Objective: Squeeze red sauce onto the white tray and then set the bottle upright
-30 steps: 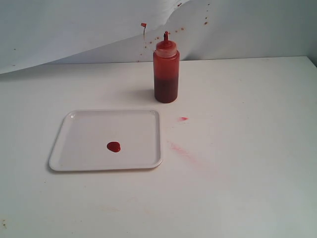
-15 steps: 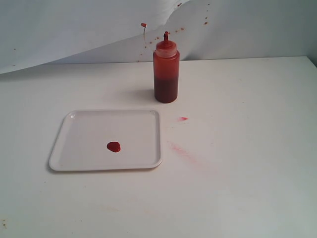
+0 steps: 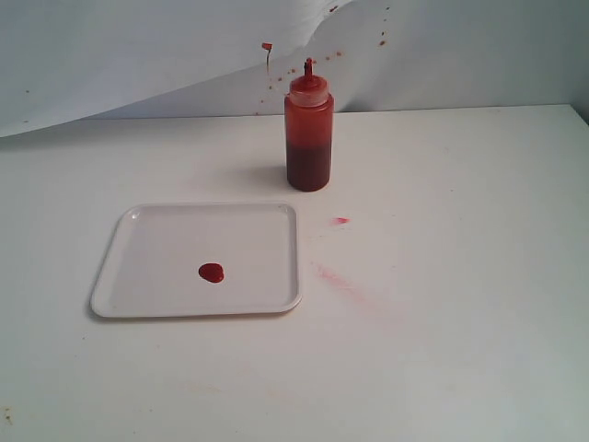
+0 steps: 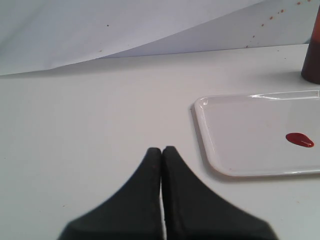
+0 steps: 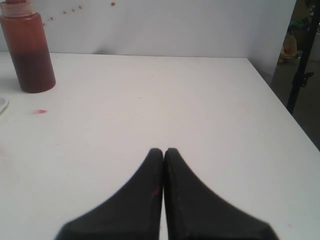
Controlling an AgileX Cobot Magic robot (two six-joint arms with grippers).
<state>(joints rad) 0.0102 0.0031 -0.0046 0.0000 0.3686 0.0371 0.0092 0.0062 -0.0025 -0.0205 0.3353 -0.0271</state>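
The bottle (image 3: 308,133) stands upright on the table behind the white tray (image 3: 147,230), nozzle up, free of both grippers; it also shows in the right wrist view (image 5: 28,50) and at the left wrist view's edge (image 4: 313,55). A coin-sized blob of red sauce (image 3: 211,273) lies on the tray, seen too in the left wrist view (image 4: 299,140) on the white tray (image 4: 240,125). My left gripper (image 4: 162,150) is shut and empty, well short of the tray. My right gripper (image 5: 163,151) is shut and empty, far from the bottle. Neither gripper appears in the exterior view.
A pinkish-red smear (image 3: 345,284) and a small red spot (image 3: 340,221) mark the table right of the tray. Red specks dot the white backdrop (image 3: 381,41). The table's right edge (image 5: 280,100) drops off beside a dark stand (image 5: 300,65).
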